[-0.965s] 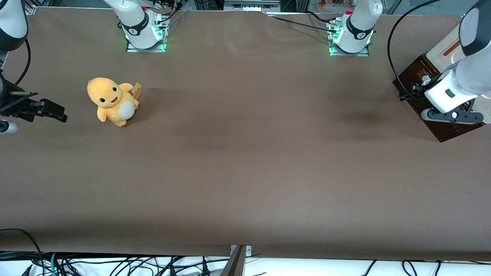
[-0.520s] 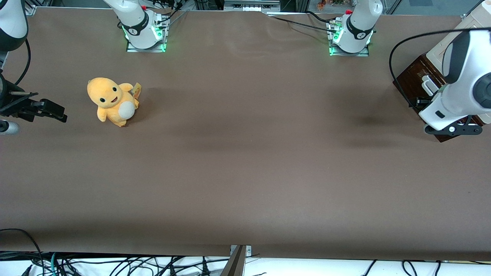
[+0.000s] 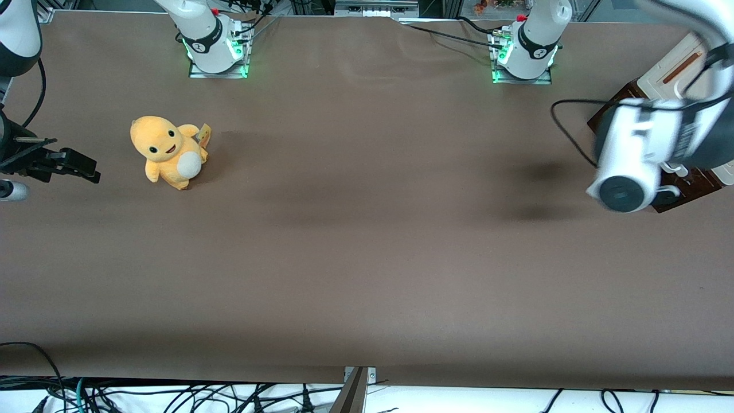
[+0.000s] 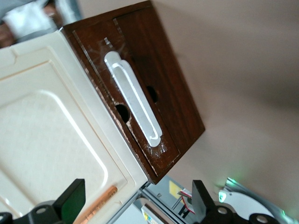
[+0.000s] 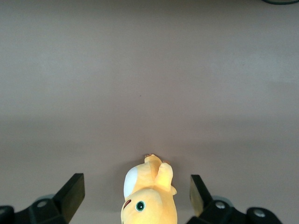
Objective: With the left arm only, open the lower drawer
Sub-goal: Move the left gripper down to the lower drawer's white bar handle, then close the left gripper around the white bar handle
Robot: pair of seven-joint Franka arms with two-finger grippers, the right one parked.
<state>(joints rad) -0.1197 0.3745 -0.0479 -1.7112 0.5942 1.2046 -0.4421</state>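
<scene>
Brown table [image 3: 367, 258], open end effector [image 4: 135, 207] nr drawer handle [image 4: 133, 103]

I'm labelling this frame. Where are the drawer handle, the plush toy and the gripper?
Handle [image 4: 134, 103]: left wrist view, bar's middle.
Plush toy [image 3: 167, 151]: front view, its face.
Gripper [image 4: 135, 205]: left wrist view, between open fingers.

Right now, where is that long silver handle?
The bar handle sits on the upper drawer front at the working arm's end of the table; the open gripper hovers before it.
</scene>
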